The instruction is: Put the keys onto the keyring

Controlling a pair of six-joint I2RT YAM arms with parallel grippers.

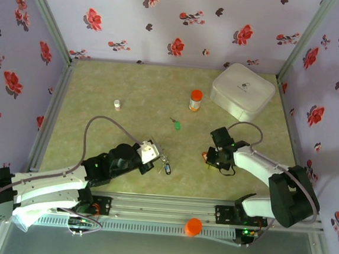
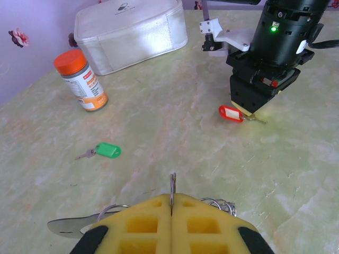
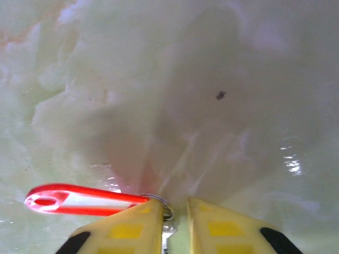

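Keyring [image 1: 163,160], top view: lower centre of the frame, clamped in my left pincer [image 1: 153,155], with keys [image 1: 167,168] hanging from it just right of the pads. The green key [image 1: 175,125] lies loose on the table [image 1: 102,85] at centre, well apart from both pincers. The red key [image 1: 204,156] lies right of centre, at the tip of my right pincer [image 1: 214,160]. An orange-capped bottle [image 1: 195,99] stands upright above the green key. A white vial [image 1: 117,104] stands at upper left and a white case [image 1: 243,90] sits at upper right.

Left wrist view: my left pincer [image 2: 171,206] is closed at bottom centre, its yellow pads pressed together. The keyring [image 2: 172,182] shows edge-on as a thin upright strip pinched between them. One blade of the keys [image 2: 69,226] shows at lower left beside the pads. The green key [image 2: 106,150] lies flat left of centre, and the bottle [image 2: 82,80] is at upper left. At upper right my right pincer [image 2: 253,111] points down at the table, the red key [image 2: 230,113] at its tip.

Right wrist view: my right pincer [image 3: 175,203], at the bottom edge, stands narrow, its pads [image 3: 132,227] parted by a slim gap. The red key [image 3: 85,200] lies flat at lower left. Its small split ring touches the tip of the pad on the left of the frame and its shank sits in the gap, clear of the other pad.
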